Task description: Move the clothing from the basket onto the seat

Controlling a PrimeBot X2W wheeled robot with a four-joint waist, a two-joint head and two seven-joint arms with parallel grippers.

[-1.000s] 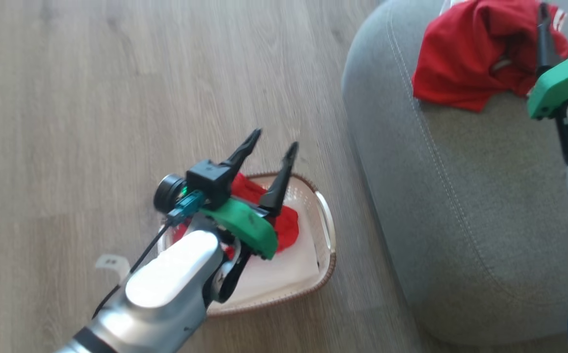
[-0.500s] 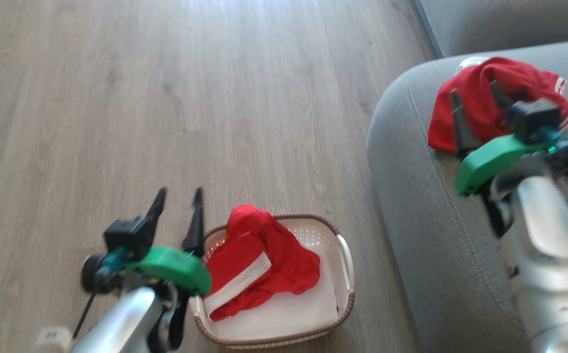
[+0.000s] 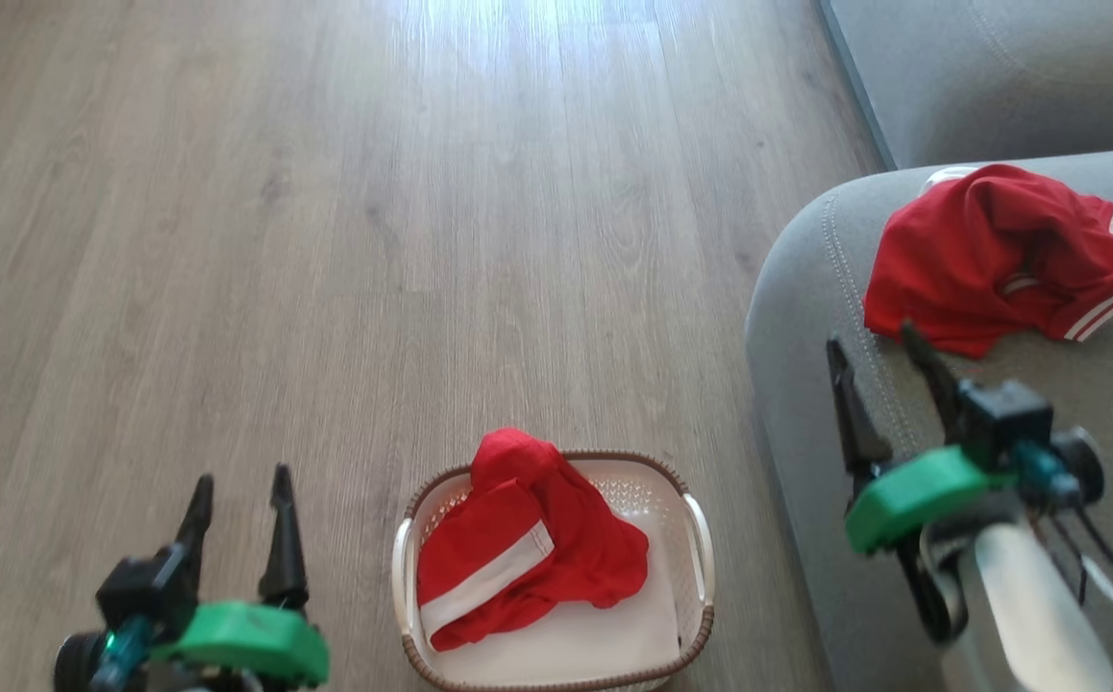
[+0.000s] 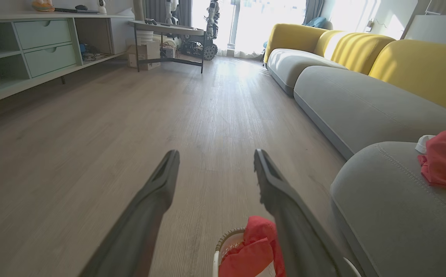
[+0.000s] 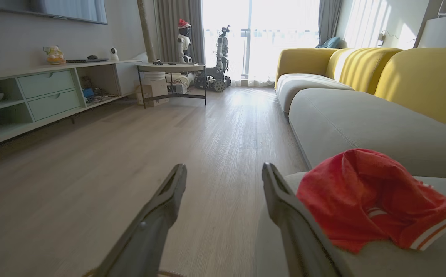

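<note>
Two red garments [image 3: 528,548] [image 3: 989,255], one basket [image 3: 657,485]

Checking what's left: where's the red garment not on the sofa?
Head view, bottom centre: the bright red fabric garment lies in the oval cream plastic basket, left of the grey fabric sofa.

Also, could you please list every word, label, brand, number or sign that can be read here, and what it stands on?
No text can be read. The bright red fabric garment with a white stripe in the cream-white perforated plastic basket shows no print, nor does the red garment on the grey fabric sofa. Any marking on the distant pale cardboard box is too small to read.
</note>
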